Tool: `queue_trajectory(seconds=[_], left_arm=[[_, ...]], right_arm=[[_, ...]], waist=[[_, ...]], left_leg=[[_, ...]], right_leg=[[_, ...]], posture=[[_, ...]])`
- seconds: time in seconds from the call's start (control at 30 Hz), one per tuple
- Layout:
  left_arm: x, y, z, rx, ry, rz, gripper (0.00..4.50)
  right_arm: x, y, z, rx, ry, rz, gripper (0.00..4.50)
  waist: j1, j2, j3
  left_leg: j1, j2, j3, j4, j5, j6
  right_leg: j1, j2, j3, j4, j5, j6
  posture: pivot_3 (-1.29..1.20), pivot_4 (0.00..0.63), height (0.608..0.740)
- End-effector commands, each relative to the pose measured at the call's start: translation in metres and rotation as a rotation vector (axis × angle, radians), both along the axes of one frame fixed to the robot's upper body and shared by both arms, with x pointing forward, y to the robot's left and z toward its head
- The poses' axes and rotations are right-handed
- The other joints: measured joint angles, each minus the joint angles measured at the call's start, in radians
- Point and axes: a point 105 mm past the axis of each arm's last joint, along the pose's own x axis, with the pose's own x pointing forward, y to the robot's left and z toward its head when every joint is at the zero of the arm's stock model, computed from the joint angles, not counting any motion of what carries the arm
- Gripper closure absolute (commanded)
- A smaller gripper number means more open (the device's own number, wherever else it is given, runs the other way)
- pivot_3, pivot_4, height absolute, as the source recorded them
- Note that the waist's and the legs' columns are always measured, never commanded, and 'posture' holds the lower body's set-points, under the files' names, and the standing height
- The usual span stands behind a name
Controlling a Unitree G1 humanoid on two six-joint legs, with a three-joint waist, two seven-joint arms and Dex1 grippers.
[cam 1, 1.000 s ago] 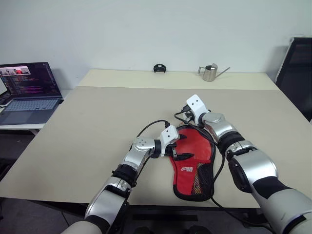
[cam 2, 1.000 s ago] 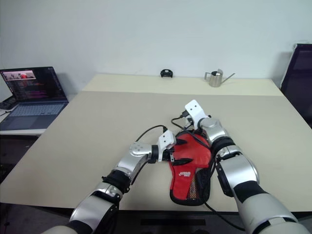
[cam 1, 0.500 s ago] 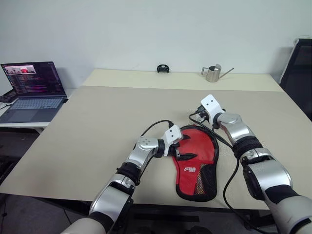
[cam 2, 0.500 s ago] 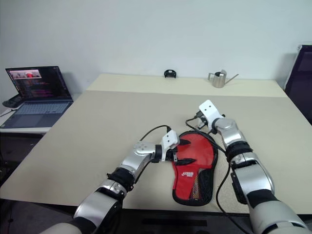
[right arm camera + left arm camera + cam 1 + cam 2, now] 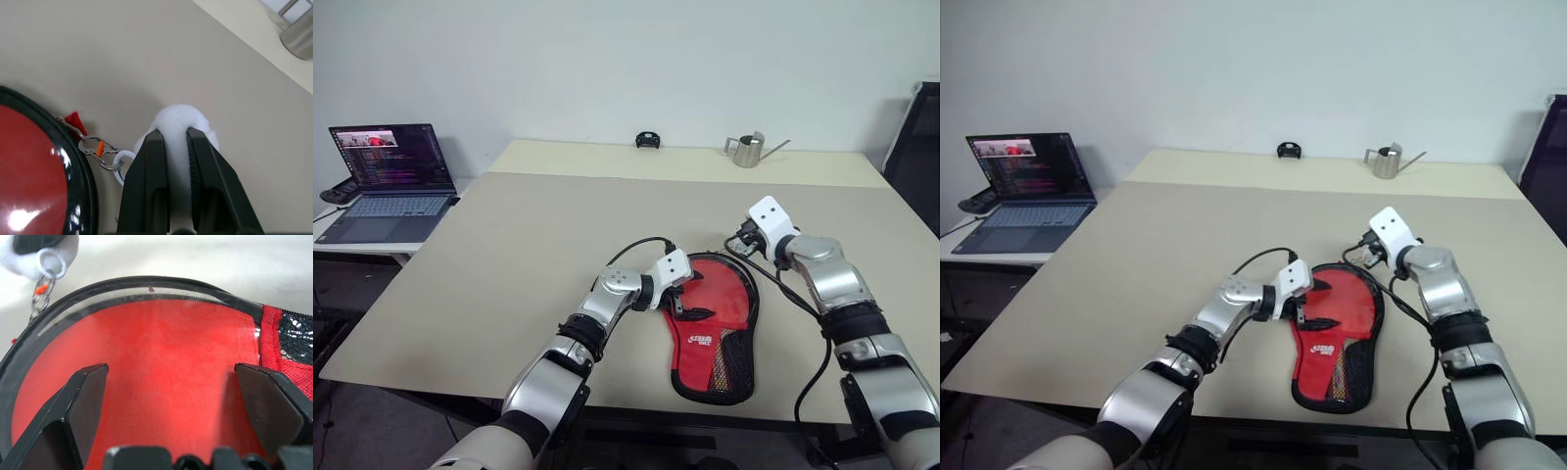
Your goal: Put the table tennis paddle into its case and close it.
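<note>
Red case (image 5: 713,328) – paddle-shaped, black rim, mesh pocket – flat at table (image 5: 509,255) near edge. My left gripper (image 5: 688,300) wide open over it; right gripper (image 5: 175,147) pinching white ball charm (image 5: 181,122).

A beige table (image 5: 509,255) stands against a plain white wall (image 5: 607,59).

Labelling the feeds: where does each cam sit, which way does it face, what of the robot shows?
Left and right eye: on the head, looking forward and down at the table; both arms show.
Left wrist: along the open left gripper, over the red case.
Right wrist: along the right gripper, shut on the white ball charm.
Shared: case and charm appear in both wrist views.
</note>
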Motion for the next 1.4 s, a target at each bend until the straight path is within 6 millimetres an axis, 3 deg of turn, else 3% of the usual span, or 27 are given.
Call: queue_trajectory(seconds=[0.03,0.43,0.53,0.63,0.9,1.1,1.4], left_arm=[[-0.021,0.012,-0.06,0.213,0.139,-0.027,0.0],[-0.027,0.009,-0.069,0.248,0.16,-0.046,0.0],[-0.028,0.007,-0.07,0.249,0.162,-0.049,0.0],[-0.03,0.006,-0.072,0.251,0.167,-0.054,0.0],[-0.034,0.003,-0.075,0.25,0.179,-0.066,0.0],[-0.035,0.001,-0.076,0.249,0.185,-0.07,0.0],[-0.036,0.0,-0.077,0.247,0.187,-0.067,0.0]], right_arm=[[-0.012,-0.017,0.018,0.004,-0.03,-0.028,4.36],[-0.078,-0.063,0.001,-0.012,0.121,-0.106,4.36],[-0.097,-0.065,-0.009,0.026,0.185,-0.12,4.36],[-0.125,-0.059,-0.025,0.033,0.279,-0.087,4.36],[-0.186,-0.032,-0.043,0.033,0.491,0.087,4.37],[-0.215,-0.022,-0.043,-0.019,0.598,0.235,4.37],[-0.237,-0.01,-0.046,-0.028,0.672,0.378,4.38]], waist=[[0.0,0.0,0.0],[0.004,0.0,-0.003],[0.002,-0.001,-0.005],[0.005,-0.002,-0.007],[0.005,-0.006,-0.014],[0.011,-0.004,-0.016],[0.02,0.0,-0.02]], left_leg=[[0.0,0.0,0.0,0.0,0.0,0.0],[0.004,-0.002,-0.004,0.0,-0.001,0.001],[0.006,-0.002,-0.004,0.0,-0.001,0.002],[0.006,-0.002,-0.005,0.0,-0.001,0.002],[0.007,-0.003,-0.007,-0.001,-0.003,0.004],[0.009,-0.004,-0.011,-0.002,-0.006,0.008],[0.012,-0.01,-0.02,-0.003,-0.015,0.014]], right_leg=[[0.0,0.0,0.0,0.0,0.0,0.0],[0.007,-0.001,-0.003,-0.003,-0.002,0.003],[0.011,-0.001,-0.004,-0.004,-0.002,0.003],[0.012,-0.002,-0.005,-0.005,-0.003,0.005],[0.015,-0.003,-0.006,-0.008,-0.007,0.012],[0.023,-0.004,-0.011,-0.018,-0.006,0.015],[0.038,-0.012,-0.022,-0.034,-0.008,0.018]], posture=[[0.0,0.15,0.74],[0.0,0.15,0.74],[0.0,0.15,0.74],[0.0,0.15,0.74],[0.0,0.15,0.74],[0.0,0.15,0.74],[0.0,0.15,0.74]])
